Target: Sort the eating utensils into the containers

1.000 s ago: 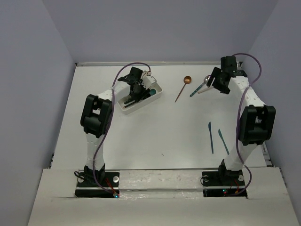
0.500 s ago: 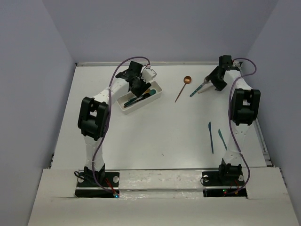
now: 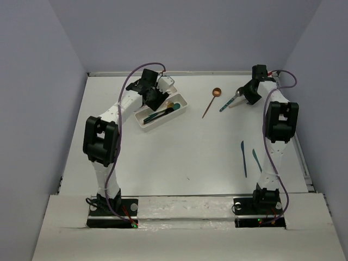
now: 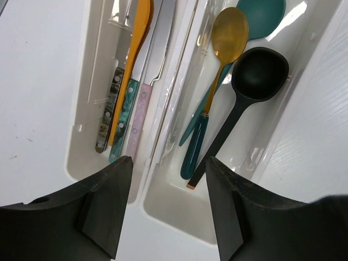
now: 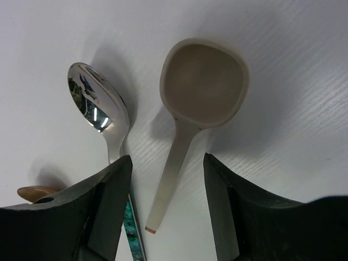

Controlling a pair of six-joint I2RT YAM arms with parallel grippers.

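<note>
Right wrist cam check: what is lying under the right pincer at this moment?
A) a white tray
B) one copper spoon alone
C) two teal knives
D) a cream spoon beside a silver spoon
D: the right wrist view shows the cream spoon with its handle running between the fingers of the open right pincer, and the silver spoon just left of it, both on the table.

Both shallow plastic trays are white. The knife tray (image 4: 92, 81) holds an orange-handled knife (image 4: 138, 49), a pale pink handle (image 4: 138, 117), a teal marbled handle (image 4: 124, 111) and a mottled black-and-silver handle (image 4: 109, 109). The spoon tray (image 4: 163, 204) holds a gold spoon (image 4: 229, 35), a teal spoon (image 4: 261, 8) and a matt black spoon (image 4: 260, 73) with a copper tip. On the white table (image 5: 299, 54), the mirror-silver spoon (image 5: 98, 103) has a teal marbled handle, and the cream spoon (image 5: 204, 81) is copper-tipped. The copper spoon (image 3: 216, 92) is shiny. The first slim knife (image 3: 244, 157) and the second slim knife (image 3: 257, 162) are both teal.
</note>
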